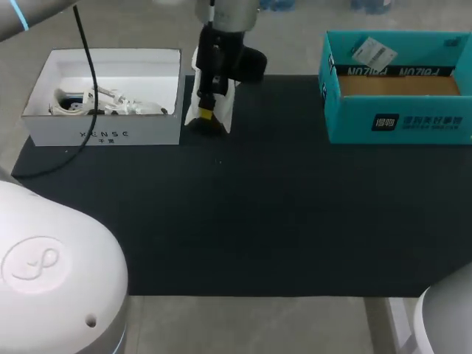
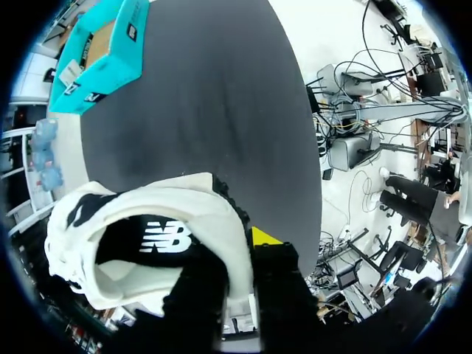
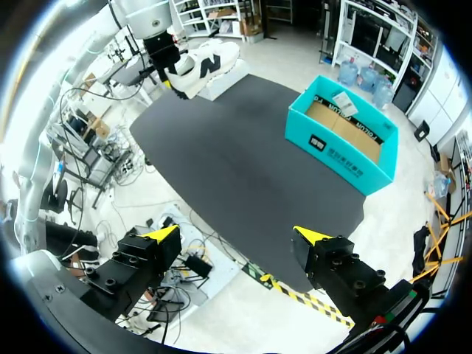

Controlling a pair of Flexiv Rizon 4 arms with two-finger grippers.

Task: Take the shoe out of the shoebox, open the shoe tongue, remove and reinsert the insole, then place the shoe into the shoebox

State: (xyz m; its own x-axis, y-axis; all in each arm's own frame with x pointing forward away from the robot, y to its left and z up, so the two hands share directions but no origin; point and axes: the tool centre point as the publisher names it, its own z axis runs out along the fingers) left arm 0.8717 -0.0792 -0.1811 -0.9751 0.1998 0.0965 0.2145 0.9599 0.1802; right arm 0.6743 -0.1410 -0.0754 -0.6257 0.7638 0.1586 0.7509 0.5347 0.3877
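A white shoe [image 1: 226,103] with a black logo is held roughly level over the black mat's far edge, just right of the white box [image 1: 110,134]. My left gripper [image 1: 208,112] comes down from above and is shut on it. In the left wrist view the gripper [image 2: 237,254] pinches the shoe's [image 2: 169,221] heel collar, one finger inside and one outside. The teal shoebox [image 1: 398,122] stands open at the far right, holding cardboard and a paper tag. My right gripper [image 3: 236,236] is open and holds nothing, beyond the mat's near edge, far from the shoe [image 3: 199,65] and the teal shoebox [image 3: 343,136].
The white box holds a tangle of white laces and a pale item [image 1: 103,102]. A black cable [image 1: 88,59] runs across that box and curves onto the mat [image 1: 243,214]. My arms' bases fill the near corners of the head view.
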